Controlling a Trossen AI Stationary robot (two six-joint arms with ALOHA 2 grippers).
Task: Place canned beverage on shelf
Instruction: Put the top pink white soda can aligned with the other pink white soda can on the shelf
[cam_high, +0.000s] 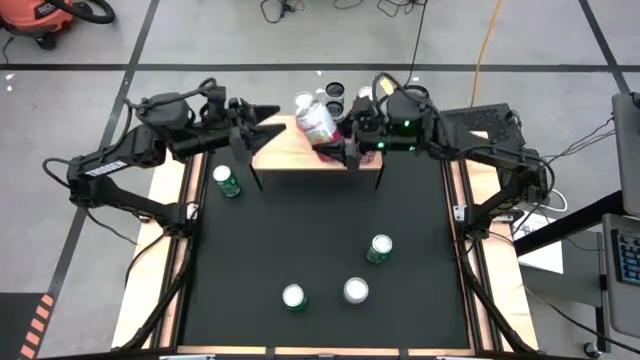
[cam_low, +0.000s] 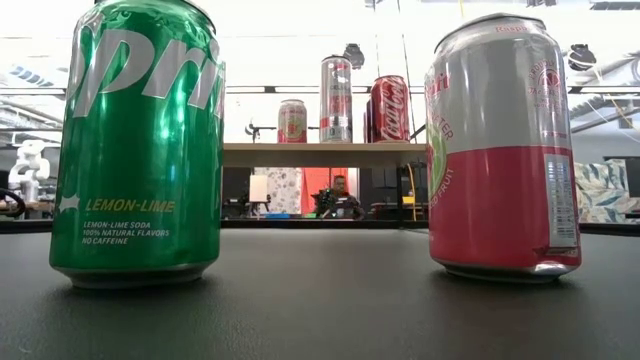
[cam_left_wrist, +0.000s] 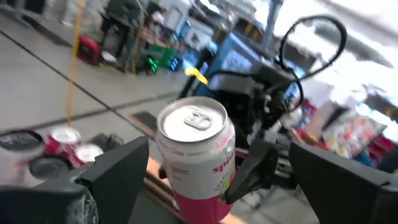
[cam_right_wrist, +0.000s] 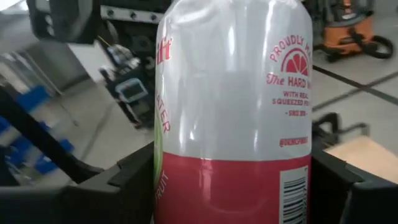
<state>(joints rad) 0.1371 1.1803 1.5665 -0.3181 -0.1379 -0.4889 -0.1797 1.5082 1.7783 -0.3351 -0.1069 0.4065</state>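
Observation:
A white-and-pink can (cam_high: 315, 120) is held over the wood-topped shelf (cam_high: 285, 152) at the table's far middle, with my right gripper (cam_high: 345, 140) shut on it, coming from the right. In the right wrist view the can (cam_right_wrist: 233, 112) fills the gap between the fingers. My left gripper (cam_high: 268, 125) stands open just left of the can, touching nothing; in its wrist view the can (cam_left_wrist: 196, 149) shows ahead, beyond its spread fingers (cam_left_wrist: 118, 177). Whether the can's bottom rests on the shelf is hidden. My right gripper pinches the can's lower, pink part (cam_right_wrist: 180, 193) between its two fingers (cam_right_wrist: 127, 183), one on each side of the round wall. The fingers come in level from the table's right side. The can stands top up, slightly tilted, over the shelf's top.
Other cans (cam_high: 338, 95) stand along the shelf's far edge, in the low view as a row (cam_low: 336, 98) on the shelf top (cam_low: 320, 150). A green can (cam_high: 227, 181) stands at the left, two more (cam_high: 355, 290) and a white-and-pink one on the near half of the black table.

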